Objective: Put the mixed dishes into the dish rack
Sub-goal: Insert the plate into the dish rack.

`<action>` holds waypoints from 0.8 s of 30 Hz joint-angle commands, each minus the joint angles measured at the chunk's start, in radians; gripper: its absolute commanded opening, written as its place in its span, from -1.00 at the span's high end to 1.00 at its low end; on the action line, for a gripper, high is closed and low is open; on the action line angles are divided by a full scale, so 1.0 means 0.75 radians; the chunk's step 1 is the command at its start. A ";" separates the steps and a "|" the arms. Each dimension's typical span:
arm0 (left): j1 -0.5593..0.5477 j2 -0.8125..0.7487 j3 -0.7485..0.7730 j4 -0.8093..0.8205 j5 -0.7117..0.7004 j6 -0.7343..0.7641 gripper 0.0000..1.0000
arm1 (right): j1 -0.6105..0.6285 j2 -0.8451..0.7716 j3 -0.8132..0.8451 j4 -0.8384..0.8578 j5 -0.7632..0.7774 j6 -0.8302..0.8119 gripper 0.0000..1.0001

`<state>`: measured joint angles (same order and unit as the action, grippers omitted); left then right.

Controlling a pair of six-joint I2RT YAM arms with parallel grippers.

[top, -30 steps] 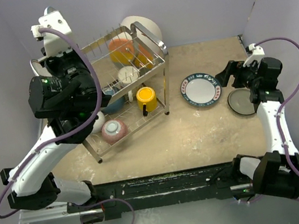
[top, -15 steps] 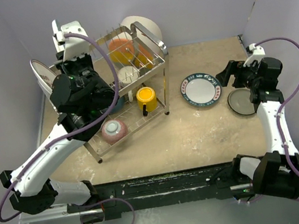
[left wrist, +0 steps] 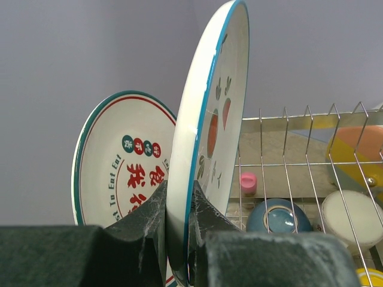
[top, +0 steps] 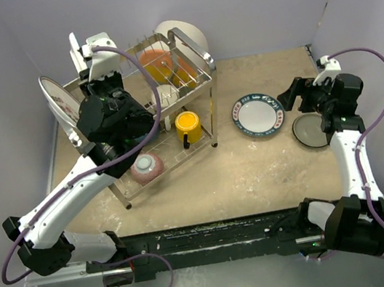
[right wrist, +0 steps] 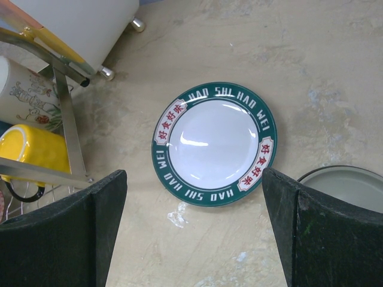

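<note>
My left gripper (left wrist: 178, 192) is shut on the lower edge of a white plate with a teal rim (left wrist: 206, 137), held upright and edge-on at the left end of the dish rack (top: 192, 58). From above, that plate shows as a thin white sliver (top: 75, 49). A red-lettered white plate (left wrist: 122, 173) stands on edge just beyond it, left of the rack (top: 59, 107). My right gripper (right wrist: 192, 179) hangs open over the table above a green-rimmed plate (right wrist: 214, 145), with a grey plate (top: 310, 131) beside it.
The rack holds a yellow cup (top: 188, 123), a small patterned bowl (top: 147, 167), a white bowl (top: 165, 95), a dark blue bowl (left wrist: 276, 216) and orange dishes (top: 156, 62). A small pink piece (left wrist: 248, 183) sits behind the wires. Walls close in on the left and at the back.
My left arm has swung right and down toward the rack's left end with the plate in its grip, uncovering the red-lettered plate. The right arm has not moved.
</note>
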<state>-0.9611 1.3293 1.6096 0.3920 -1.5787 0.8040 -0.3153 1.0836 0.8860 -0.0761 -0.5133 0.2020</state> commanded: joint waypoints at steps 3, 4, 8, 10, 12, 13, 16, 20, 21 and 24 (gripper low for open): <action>0.029 -0.042 -0.007 0.141 -0.024 0.027 1.00 | -0.006 -0.034 0.023 0.028 0.024 0.015 -0.91; 0.030 -0.048 -0.018 0.143 -0.024 0.027 1.00 | -0.007 -0.034 0.023 0.028 0.024 0.015 -0.91; 0.032 -0.070 -0.047 0.161 -0.024 0.041 1.00 | -0.007 -0.034 0.023 0.028 0.024 0.016 -0.91; 0.032 -0.078 -0.048 0.180 -0.024 0.065 1.00 | -0.006 -0.034 0.023 0.028 0.025 0.016 -0.91; 0.033 -0.087 -0.051 0.187 -0.024 0.083 1.00 | -0.006 -0.034 0.023 0.029 0.024 0.016 -0.91; 0.032 -0.092 -0.053 0.187 -0.024 0.087 1.00 | -0.007 -0.034 0.023 0.030 0.026 0.017 -0.91; 0.033 -0.109 -0.062 0.188 -0.024 0.099 1.00 | -0.006 -0.034 0.021 0.031 0.027 0.017 -0.91; 0.032 -0.123 -0.044 0.194 -0.024 0.121 1.00 | -0.007 -0.032 0.019 0.034 0.028 0.017 -0.91; 0.033 -0.126 -0.034 0.193 -0.025 0.122 1.00 | -0.007 -0.031 0.019 0.034 0.029 0.018 -0.91; 0.030 -0.130 -0.021 0.193 -0.027 0.127 1.00 | -0.007 -0.031 0.019 0.036 0.032 0.019 -0.91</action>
<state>-0.9428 1.2705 1.5555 0.4744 -1.5787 0.8745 -0.3153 1.0836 0.8860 -0.0761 -0.5068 0.2035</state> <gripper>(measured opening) 0.160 0.956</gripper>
